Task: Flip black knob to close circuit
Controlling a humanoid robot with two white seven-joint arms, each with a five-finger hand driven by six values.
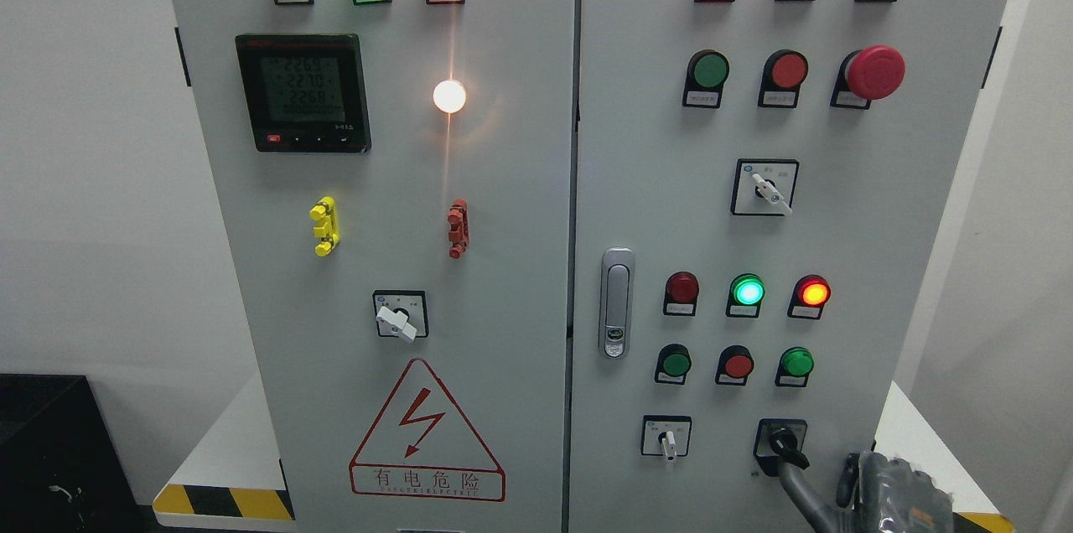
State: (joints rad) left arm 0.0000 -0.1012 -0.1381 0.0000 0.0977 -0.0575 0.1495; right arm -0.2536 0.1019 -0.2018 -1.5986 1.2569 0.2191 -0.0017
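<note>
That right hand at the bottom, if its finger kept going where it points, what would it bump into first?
Probably the black knob: the right hand reaches a finger up-left toward it, apparently touching already, though depth is unclear.

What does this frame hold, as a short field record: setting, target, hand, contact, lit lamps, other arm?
setting: grey two-door electrical cabinet, head view
target: black knob, lower right of right door, handle pointing down-right
right hand: at bottom right edge, a finger reaching up to the knob
contact: fingertip at the knob handle; a firm grasp cannot be confirmed
lit lamps near target: green lamp, red lamp
left hand: not in view
</note>
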